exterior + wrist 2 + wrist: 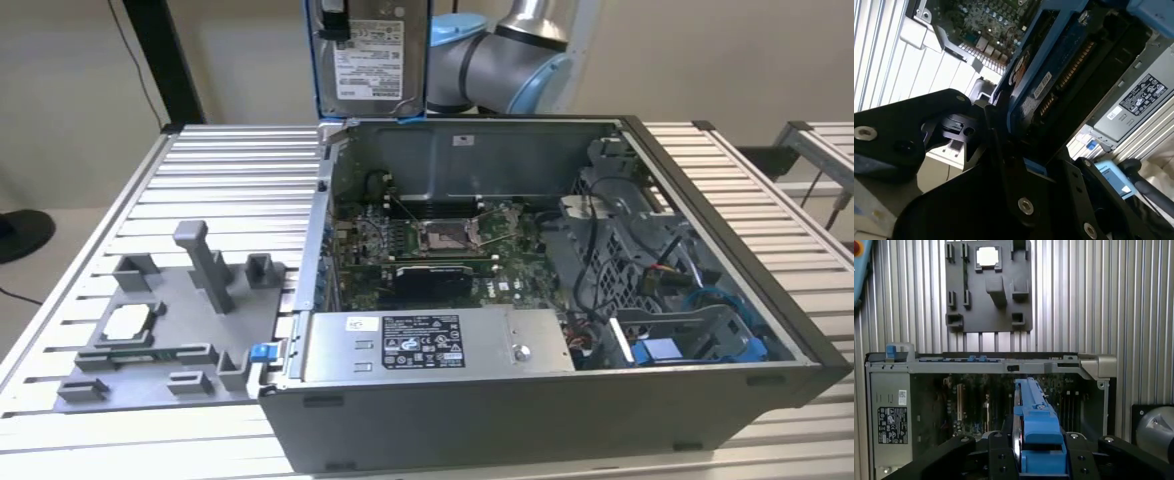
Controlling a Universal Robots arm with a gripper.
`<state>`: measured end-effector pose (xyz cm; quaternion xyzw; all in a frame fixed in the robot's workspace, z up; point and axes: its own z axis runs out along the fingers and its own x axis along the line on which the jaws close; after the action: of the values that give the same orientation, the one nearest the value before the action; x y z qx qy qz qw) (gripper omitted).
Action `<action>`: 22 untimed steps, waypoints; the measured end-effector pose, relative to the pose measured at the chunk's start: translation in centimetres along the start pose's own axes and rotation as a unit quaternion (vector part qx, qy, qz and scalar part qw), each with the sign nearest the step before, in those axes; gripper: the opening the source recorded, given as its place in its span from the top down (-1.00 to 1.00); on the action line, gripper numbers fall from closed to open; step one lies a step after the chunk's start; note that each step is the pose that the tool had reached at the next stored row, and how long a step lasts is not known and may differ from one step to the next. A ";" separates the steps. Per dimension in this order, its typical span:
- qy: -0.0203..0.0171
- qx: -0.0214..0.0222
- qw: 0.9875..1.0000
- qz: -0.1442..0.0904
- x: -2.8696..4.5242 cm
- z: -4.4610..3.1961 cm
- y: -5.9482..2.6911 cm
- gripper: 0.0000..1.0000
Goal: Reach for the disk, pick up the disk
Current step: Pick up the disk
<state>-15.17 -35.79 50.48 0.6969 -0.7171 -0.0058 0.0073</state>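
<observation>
The disk, a silver-grey drive with a white label and blue carrier rails, hangs upright in the air above the back wall of the open computer case, at the top of the exterior view. In the first wrist view the disk stands edge-on, its blue rail between the black fingers of my gripper. The second wrist view shows the disk's underside and connector, held in my gripper. The gripper is shut on the disk, which is clear of the case.
The open case holds a motherboard, a power supply and a blue bracket. A grey fixture plate with a small white-topped chip lies on the slatted table at the exterior view's left.
</observation>
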 end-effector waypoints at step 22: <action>0.000 -0.002 1.000 0.000 -0.20 -0.13 -7.17 1.00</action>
<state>-8.00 -35.79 50.48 0.6969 -0.7171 -0.0068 0.0084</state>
